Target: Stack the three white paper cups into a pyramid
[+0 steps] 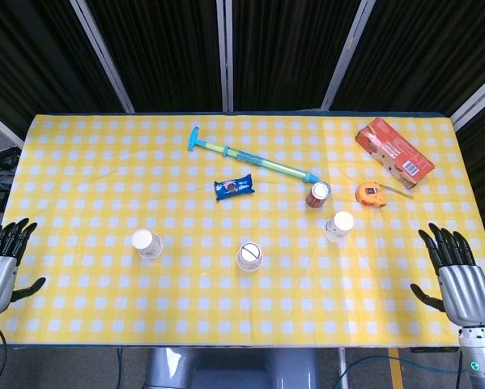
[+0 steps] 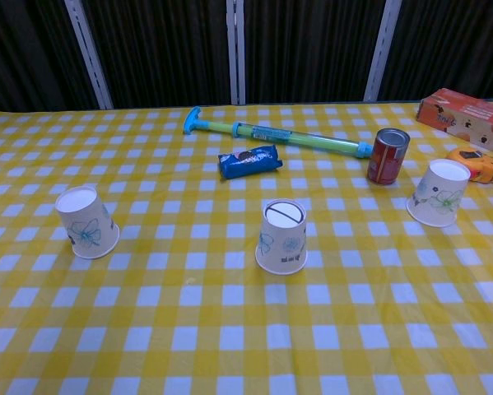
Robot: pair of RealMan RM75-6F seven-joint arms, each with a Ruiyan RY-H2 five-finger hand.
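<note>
Three white paper cups stand upside down and apart on the yellow checked table. The left cup (image 1: pixel 146 243) (image 2: pixel 86 222), the middle cup (image 1: pixel 249 257) (image 2: pixel 282 237) and the right cup (image 1: pixel 338 226) (image 2: pixel 439 192) form a loose row. My left hand (image 1: pixel 1 259) hovers at the table's left edge, fingers spread, holding nothing. My right hand (image 1: pixel 458 275) is at the right edge, also spread and empty. Neither hand shows in the chest view. Both are far from the cups.
Behind the cups lie a blue-green pump toy (image 1: pixel 250 157) (image 2: pixel 271 134), a blue snack packet (image 1: pixel 234 189) (image 2: pixel 249 160), a red can (image 1: pixel 319 194) (image 2: pixel 388 155), an orange tape measure (image 1: pixel 372 194) (image 2: pixel 476 164) and an orange box (image 1: pixel 393 151) (image 2: pixel 468 115).
</note>
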